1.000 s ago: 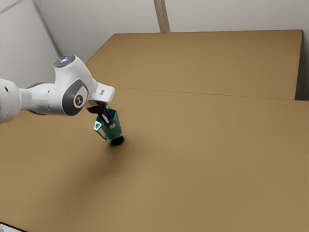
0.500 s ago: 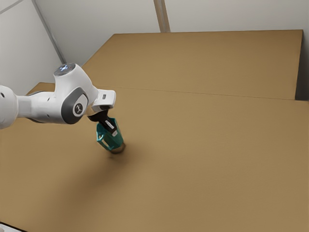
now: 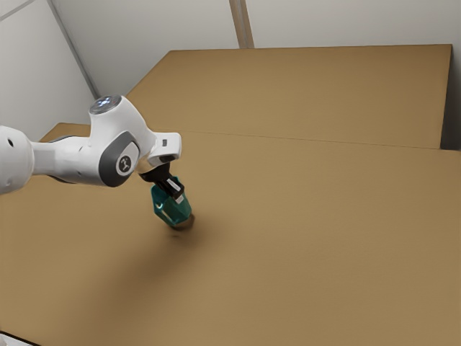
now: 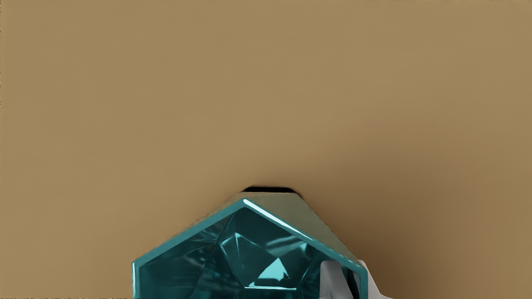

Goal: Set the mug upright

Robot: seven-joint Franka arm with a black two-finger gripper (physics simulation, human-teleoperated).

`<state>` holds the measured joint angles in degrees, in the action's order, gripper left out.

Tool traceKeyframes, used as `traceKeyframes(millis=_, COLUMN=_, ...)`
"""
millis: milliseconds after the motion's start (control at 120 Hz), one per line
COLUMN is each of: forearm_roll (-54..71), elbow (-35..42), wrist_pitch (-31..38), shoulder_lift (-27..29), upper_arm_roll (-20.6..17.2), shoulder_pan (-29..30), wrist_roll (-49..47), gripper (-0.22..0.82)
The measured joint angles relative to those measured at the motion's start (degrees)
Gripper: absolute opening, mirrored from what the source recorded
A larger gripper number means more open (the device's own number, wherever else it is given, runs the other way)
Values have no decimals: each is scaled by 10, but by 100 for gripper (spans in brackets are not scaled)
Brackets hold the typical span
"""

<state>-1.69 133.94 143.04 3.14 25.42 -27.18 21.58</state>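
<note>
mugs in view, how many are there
1. The teal mug is over toward the exterior view's left, held by its wall in the end effector. Another could be hidden behind the arm.

The arm is showing smooth white, rounded casings, a dark grey side panel framing a round emblem, and a grey disc bearing pale bluish marks. The black gripper is displaying a white patch and pale grey fingertips.
</note>
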Motion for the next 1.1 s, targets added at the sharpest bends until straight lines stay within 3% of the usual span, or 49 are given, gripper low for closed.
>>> traceKeyframes(millis=575, forearm_roll=-3, elbow=-25, wrist_pitch=-3, shoulder_lift=-22, upper_arm_roll=-35, shoulder_pan=-2, wrist_roll=-53, gripper=-18)
traceKeyframes(millis=1100, forearm_roll=-3, elbow=-11, wrist_pitch=-91, shoulder_lift=1, upper_arm_roll=-54, shoulder_pan=-4, wrist_roll=-98, gripper=-18)
